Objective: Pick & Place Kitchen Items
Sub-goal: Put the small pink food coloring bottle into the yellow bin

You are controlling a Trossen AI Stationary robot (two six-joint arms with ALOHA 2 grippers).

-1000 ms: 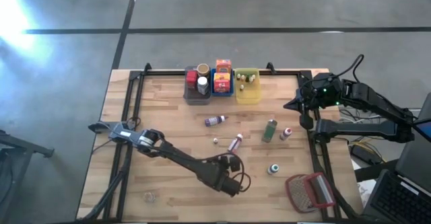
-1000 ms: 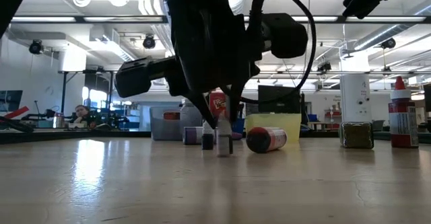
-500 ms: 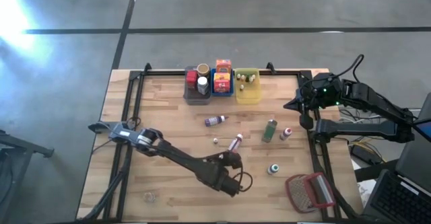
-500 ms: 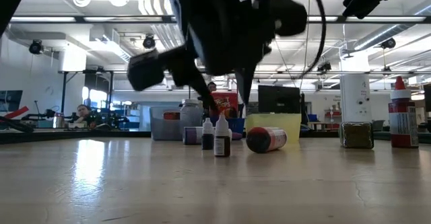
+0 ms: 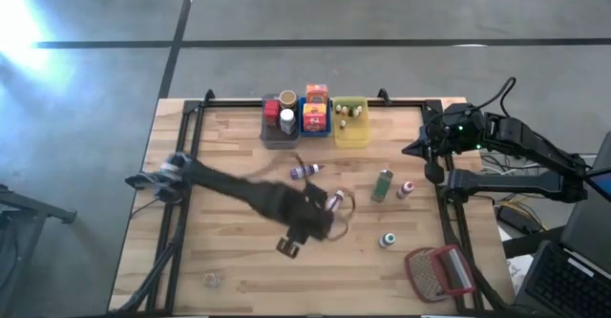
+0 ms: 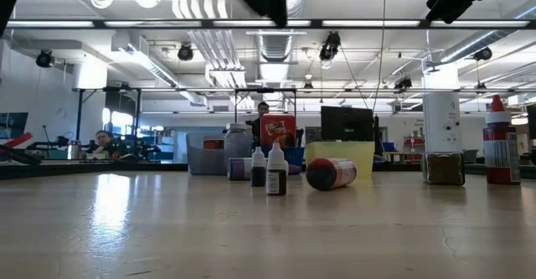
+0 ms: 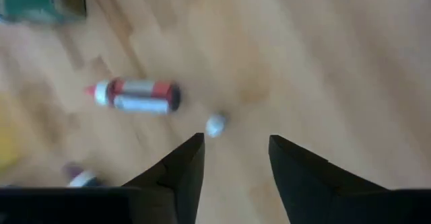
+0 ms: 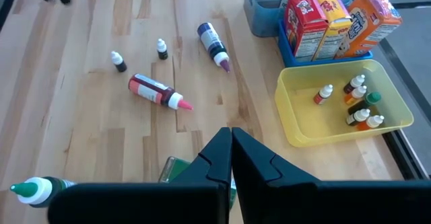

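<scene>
My left gripper (image 7: pixel 236 140) is open and hovers above the middle of the table (image 5: pixel 320 218), holding nothing. Just beyond its fingertips are a tiny white-capped bottle (image 7: pixel 215 124) and a red bottle lying on its side (image 7: pixel 138 96). Two tiny dark bottles (image 6: pixel 275 170) (image 6: pixel 258 168) stand upright on the table. A purple bottle (image 5: pixel 305 172) lies on its side. A green bottle (image 5: pixel 383 184), a red-capped bottle (image 5: pixel 408 190) and a green-capped bottle (image 5: pixel 389 240) are toward the right. My right gripper (image 8: pixel 231 143) is shut and waits over the table's right edge (image 5: pixel 430 160).
Grey (image 5: pixel 279 119), blue (image 5: pixel 317 117) and yellow (image 5: pixel 351 122) bins stand along the far edge, with jars, boxes and tiny bottles inside. A red-framed mesh object (image 5: pixel 439 270) lies at the near right corner. A small clear object (image 5: pixel 210 280) sits near left. People show in the room behind.
My left gripper has let go of the tiny dark bottle, which stays standing on the table. It has then risen out of the low view and turned in place.
</scene>
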